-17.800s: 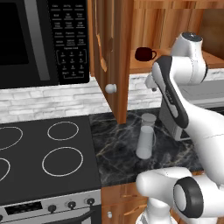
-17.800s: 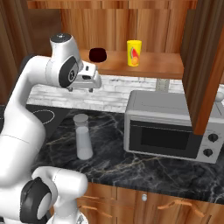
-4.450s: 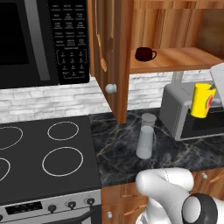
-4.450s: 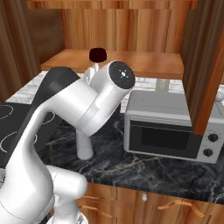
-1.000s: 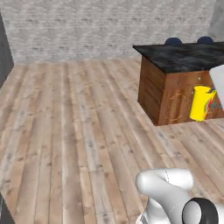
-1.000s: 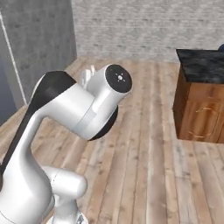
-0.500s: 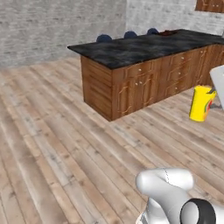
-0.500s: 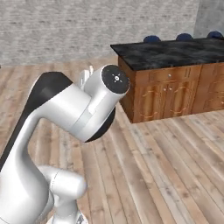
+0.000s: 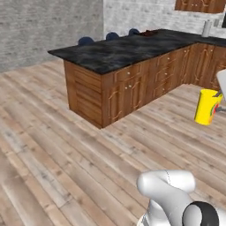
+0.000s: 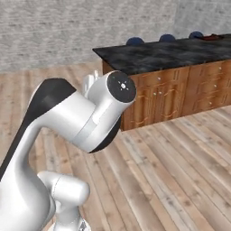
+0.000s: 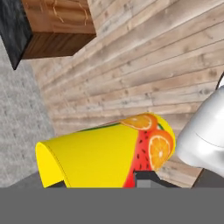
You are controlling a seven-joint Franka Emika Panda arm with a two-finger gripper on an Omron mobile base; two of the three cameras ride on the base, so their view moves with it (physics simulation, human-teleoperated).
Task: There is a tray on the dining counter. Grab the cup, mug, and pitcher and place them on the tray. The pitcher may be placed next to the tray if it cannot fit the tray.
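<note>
**Base swings toward the dining counter, cup in hand**

The view has swung round: the dining counter (image 9: 128, 50) now looms nearer. The gripper (image 9: 219, 102) stays clenched on the yellow cup (image 9: 207, 106), carried short of the counter's near corner. The tray (image 9: 148, 32) is a faint dark shape at the counter's far end.

The cup (image 11: 105, 157) is lying across the lower part of the frame, its yellow body showing a red watermelon and orange-slice print toward the right end. A dark finger (image 11: 146, 179) is pressing against its underside. Pale wood plank flooring (image 11: 175, 65) is running behind it. A corner of the dining counter (image 11: 48, 28) with its brown wood front is appearing at upper left.
</note>
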